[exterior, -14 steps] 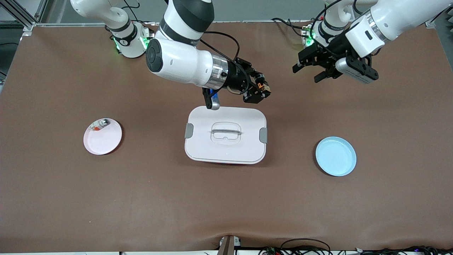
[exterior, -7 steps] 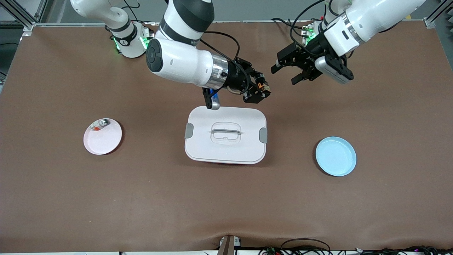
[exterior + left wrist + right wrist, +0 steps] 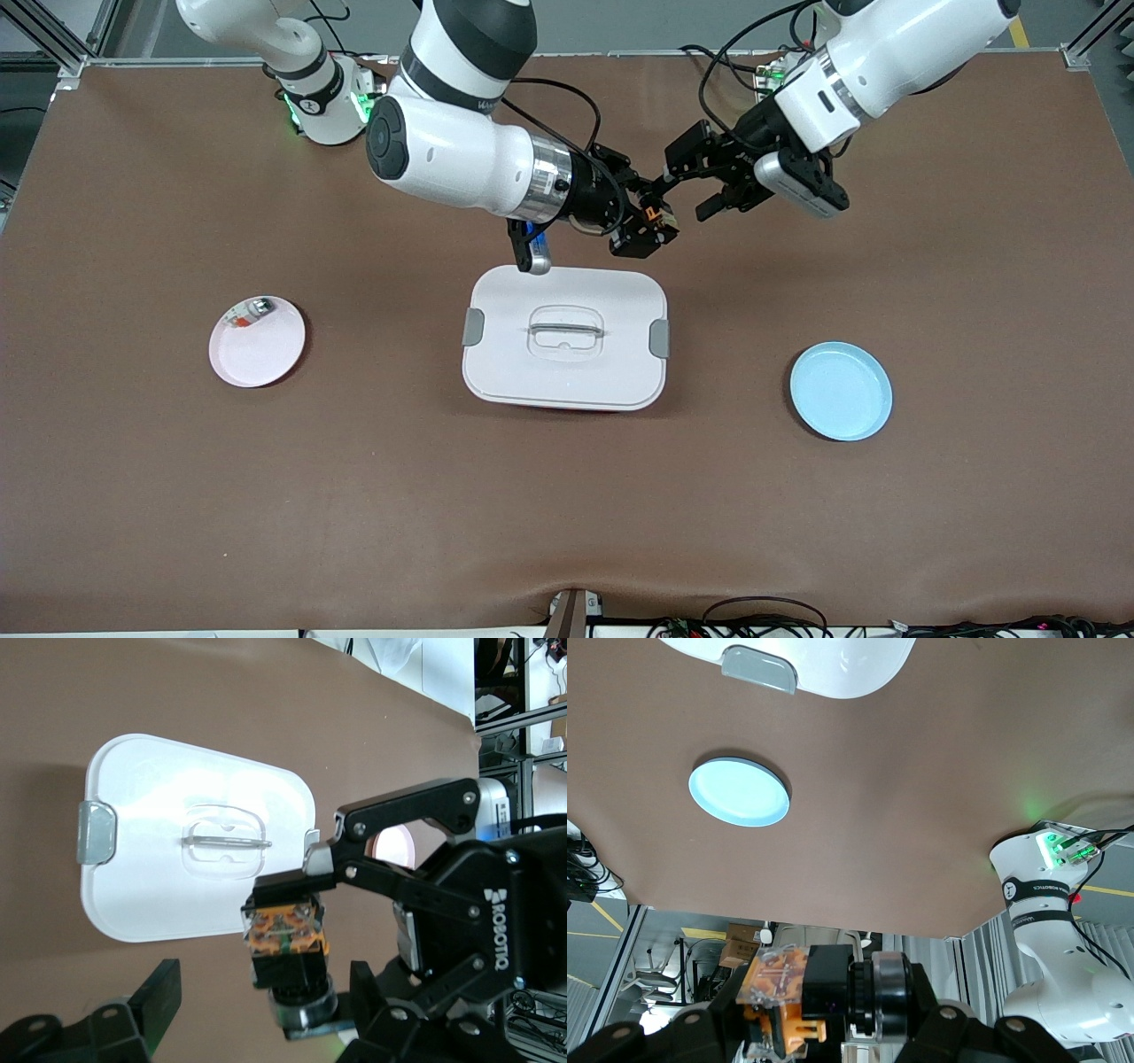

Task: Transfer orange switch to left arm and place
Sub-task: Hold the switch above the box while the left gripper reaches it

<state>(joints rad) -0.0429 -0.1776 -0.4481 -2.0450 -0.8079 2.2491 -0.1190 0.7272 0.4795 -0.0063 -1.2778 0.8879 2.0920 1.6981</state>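
My right gripper (image 3: pixel 651 227) is shut on the orange switch (image 3: pixel 654 215), a small black part with an orange face, and holds it over the table just past the box's (image 3: pixel 564 337) edge that faces the bases. My left gripper (image 3: pixel 684 191) is open right beside it. In the left wrist view the switch (image 3: pixel 283 941) sits between my left gripper's (image 3: pixel 264 992) spread fingers (image 3: pixel 165 993), with a gap still showing. In the right wrist view the switch (image 3: pixel 819 990) fills my right gripper (image 3: pixel 833 1019). The white box also shows in both wrist views (image 3: pixel 195 837) (image 3: pixel 788 660).
A pink plate (image 3: pixel 261 350) with a small clear-grey piece (image 3: pixel 249 312) lies toward the right arm's end. A light blue plate (image 3: pixel 841 391) lies toward the left arm's end and also shows in the right wrist view (image 3: pixel 739 791). Brown table mat (image 3: pixel 567 505) all round.
My left arm has swung in from the left arm's end toward the right gripper, bringing its open gripper beside the switch. The right arm and the switch have stayed still.
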